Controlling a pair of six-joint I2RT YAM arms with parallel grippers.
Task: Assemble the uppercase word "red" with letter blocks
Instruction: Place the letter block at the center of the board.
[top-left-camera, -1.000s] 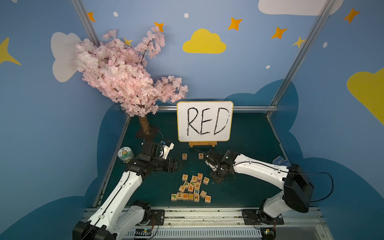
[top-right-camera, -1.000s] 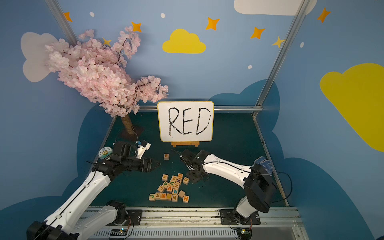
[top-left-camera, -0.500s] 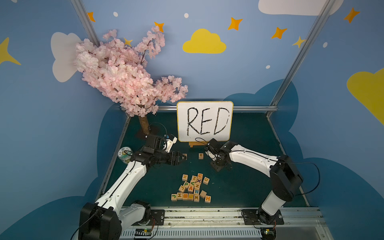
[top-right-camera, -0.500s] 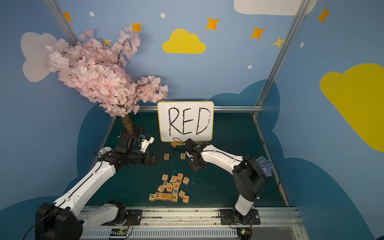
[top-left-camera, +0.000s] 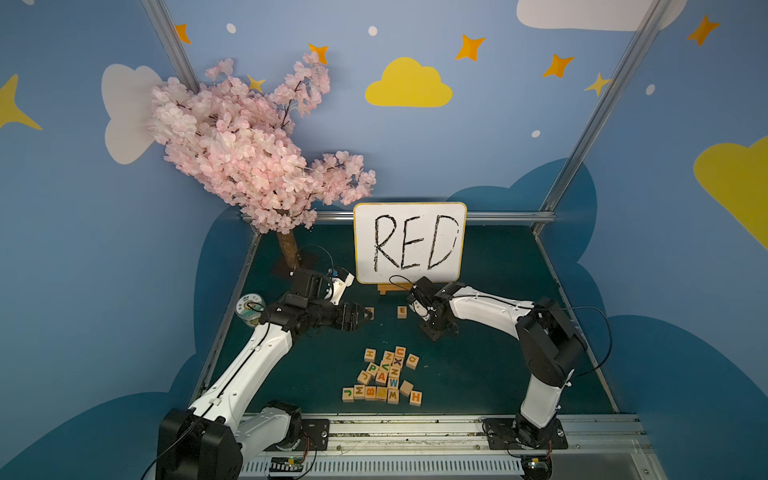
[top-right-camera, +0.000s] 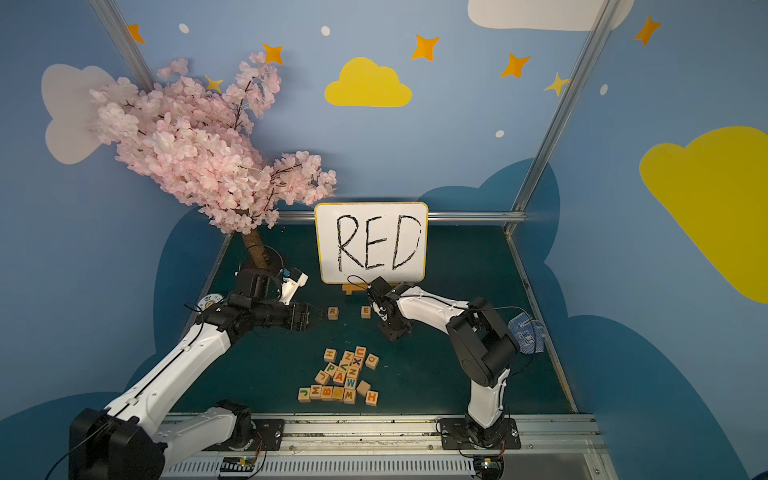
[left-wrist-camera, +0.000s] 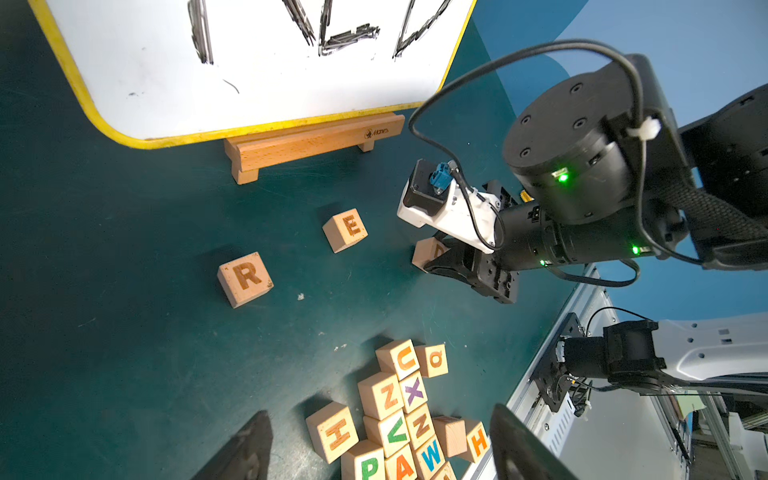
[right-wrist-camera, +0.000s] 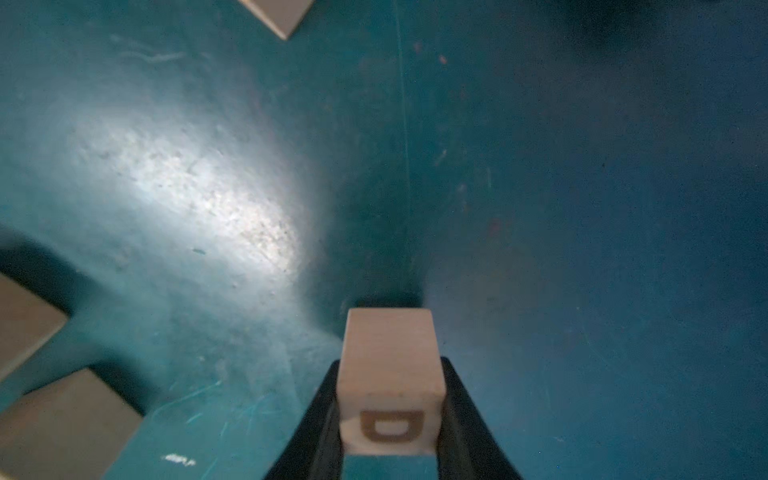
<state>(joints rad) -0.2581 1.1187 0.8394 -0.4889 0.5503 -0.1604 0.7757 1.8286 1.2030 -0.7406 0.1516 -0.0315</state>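
A dark green bench (top-left-camera: 478, 374) fills the lower middle of both top views. A pink blossom tree (top-left-camera: 249, 158) rises at upper left. A whiteboard (top-left-camera: 409, 243) reading "RED" stands at the centre back on a wooden stand (left-wrist-camera: 316, 145). The left arm (top-left-camera: 249, 365) reaches in from lower left and the right arm (top-left-camera: 486, 307) from lower right; both end just below the whiteboard. A pile (top-left-camera: 384, 376) of letter blocks lies in the lower centre, well apart from the row above it. In that row the R block (left-wrist-camera: 245, 279) and E block (left-wrist-camera: 345, 230) lie on the bench with their letters up, near each other but apart, R to the left. The left jaws stand parted and empty, with their tips just left of R. The right jaws, just right of E, are clamped on the D block (right-wrist-camera: 390, 382), which is held low over the bench. I cannot tell whether it touches the bench.
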